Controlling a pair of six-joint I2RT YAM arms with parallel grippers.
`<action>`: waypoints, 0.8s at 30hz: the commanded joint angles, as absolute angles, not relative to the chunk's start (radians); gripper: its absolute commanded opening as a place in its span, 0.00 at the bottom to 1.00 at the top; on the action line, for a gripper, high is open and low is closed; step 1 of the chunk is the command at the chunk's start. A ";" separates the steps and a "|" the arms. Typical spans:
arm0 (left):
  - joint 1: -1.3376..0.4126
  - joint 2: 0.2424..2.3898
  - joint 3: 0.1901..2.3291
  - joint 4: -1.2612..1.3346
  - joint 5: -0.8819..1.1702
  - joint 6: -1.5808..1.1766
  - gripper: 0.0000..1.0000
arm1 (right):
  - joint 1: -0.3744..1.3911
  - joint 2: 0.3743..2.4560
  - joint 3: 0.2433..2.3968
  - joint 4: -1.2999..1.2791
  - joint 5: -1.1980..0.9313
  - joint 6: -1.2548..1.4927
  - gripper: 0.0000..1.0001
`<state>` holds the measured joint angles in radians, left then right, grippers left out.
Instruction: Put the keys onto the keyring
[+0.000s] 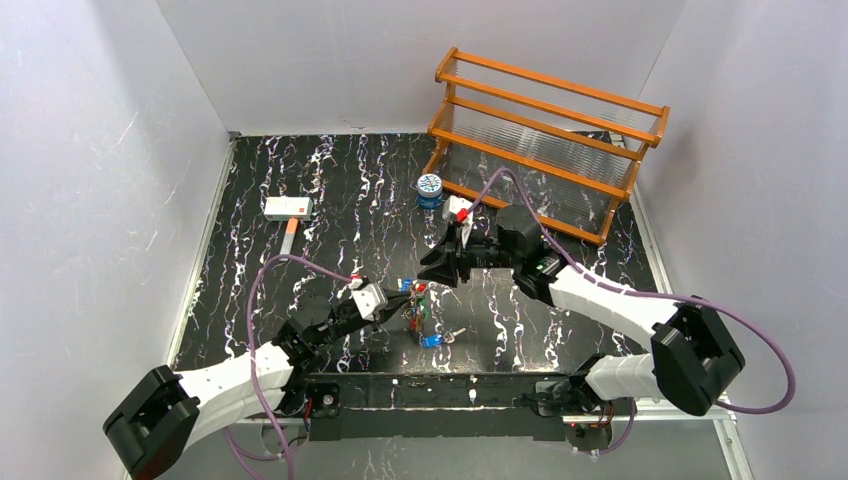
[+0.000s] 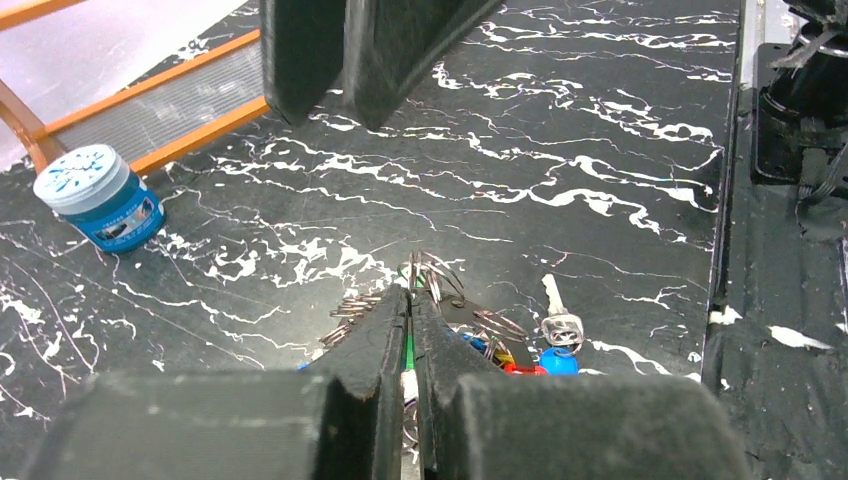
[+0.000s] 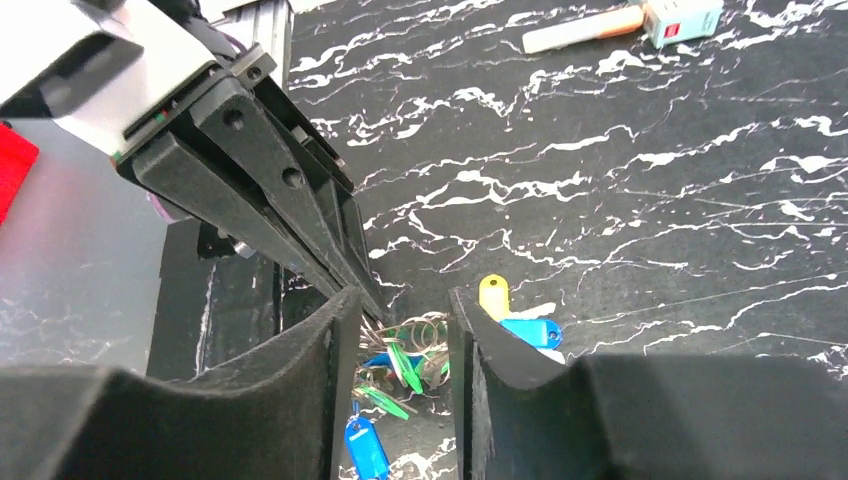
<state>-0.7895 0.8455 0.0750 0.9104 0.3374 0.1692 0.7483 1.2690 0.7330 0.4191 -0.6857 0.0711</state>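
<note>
Right gripper [image 3: 402, 302] is lined up on the bunch, and this is the fiddly bit: my call is it should go for one key head only, close square on the flat of it, and leave the wire loops alone so nothing tangles. Its jaws stand partly open with the green-tagged keys [image 3: 405, 362] and the rings in the gap between them. It has no grip on anything, and I can't tell if a finger brushes the bunch.

At nine o'clock of it in the overhead view, the left gripper [image 2: 412, 295] is pinched fully shut on thin silvery wire, which I take for the keyring [image 2: 432, 272]. That holds the bunch up off the marbled table [image 1: 350, 180]. A silver key [image 2: 561, 322] and a blue-tagged key [image 1: 432, 340] trail at six o'clock of the bunch, with a yellow tag [image 3: 493, 296] over at twelve.

Farther out, a blue tin [image 1: 429, 189] sits at twelve o'clock, an orange rack [image 1: 545, 140] at one, and a white box [image 1: 289, 208] at ten.
</note>
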 commanded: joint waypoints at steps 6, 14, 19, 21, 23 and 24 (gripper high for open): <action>-0.793 0.843 0.137 0.826 0.214 0.093 0.00 | 0.756 1.297 0.761 0.312 -0.611 0.095 0.43; -0.793 0.706 0.264 0.447 0.101 0.237 0.00 | 0.756 1.236 0.693 0.332 -0.548 0.049 0.43; -0.793 0.573 0.393 0.096 -0.056 0.400 0.00 | 0.756 1.252 0.669 0.306 -0.557 0.026 0.43; -0.792 0.539 0.420 0.020 -0.095 0.447 0.00 | 0.755 1.263 0.659 0.268 -0.558 0.005 0.42; -0.792 0.520 0.433 -0.040 -0.113 0.484 0.00 | 0.757 1.274 0.651 0.221 -0.564 -0.023 0.42; -0.791 0.518 0.434 -0.054 -0.117 0.492 0.00 | 0.763 1.279 0.648 0.191 -0.557 -0.047 0.43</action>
<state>-0.7895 0.5484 0.3882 0.1349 -0.0208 0.3729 0.7498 1.2636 0.6628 0.2768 -0.5652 0.0349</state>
